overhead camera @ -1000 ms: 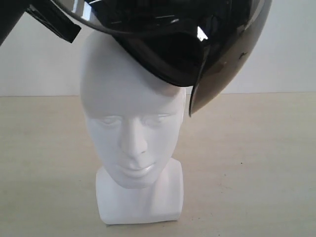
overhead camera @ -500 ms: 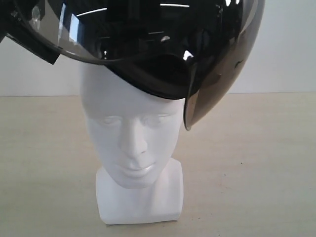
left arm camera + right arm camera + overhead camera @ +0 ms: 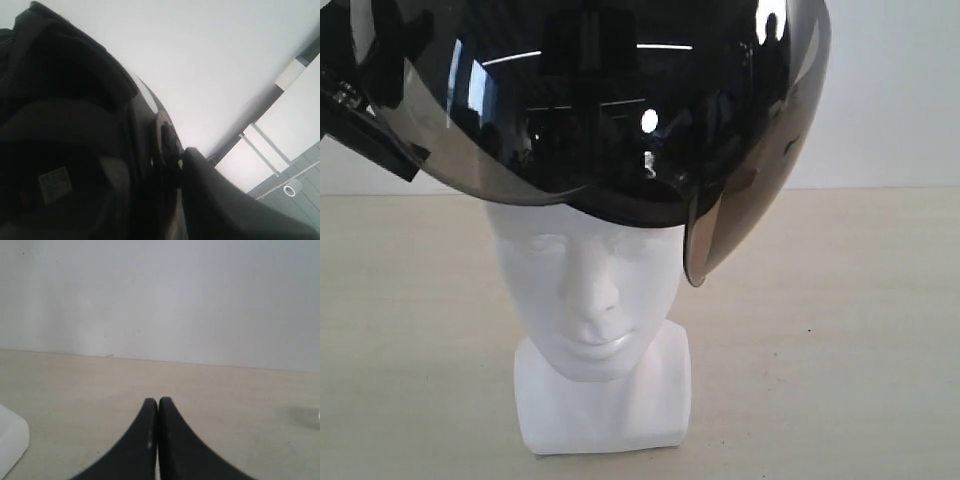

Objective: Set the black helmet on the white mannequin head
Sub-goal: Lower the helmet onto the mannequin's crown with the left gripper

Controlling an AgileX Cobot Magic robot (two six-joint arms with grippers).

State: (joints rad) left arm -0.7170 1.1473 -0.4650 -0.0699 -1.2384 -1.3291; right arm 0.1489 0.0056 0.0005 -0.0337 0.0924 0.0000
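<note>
Helmet (image 3: 620, 110) sat on the head (image 3: 595, 290) in the exterior view, filling the frame from 10 to 2 o'clock and covering the crown down to the brow. It was tilted, with its 4 o'clock side hanging lowest. The smoky visor (image 3: 715, 225) curved across the front, and its lower edge dropped beside the head's temple at 3 o'clock. The face below the brow was uncovered. The head stood upright on its square base on the bench (image 3: 840, 330), near 6 o'clock. The left hand (image 3: 365, 140) showed as a dark bar against the helmet at 9 o'clock.

The left wrist view was crowded by the helmet's dark padded lining (image 3: 65, 150), a round side screw (image 3: 167, 145) and one black finger (image 3: 225, 205) right next to that screw. I could not tell whether that hand was gripping the helmet or loose.

The right wrist view showed the right hand (image 3: 158, 401) with its two black fingers pressed together on nothing, above bare bench, with a pale wall (image 3: 160, 295) behind.
</note>
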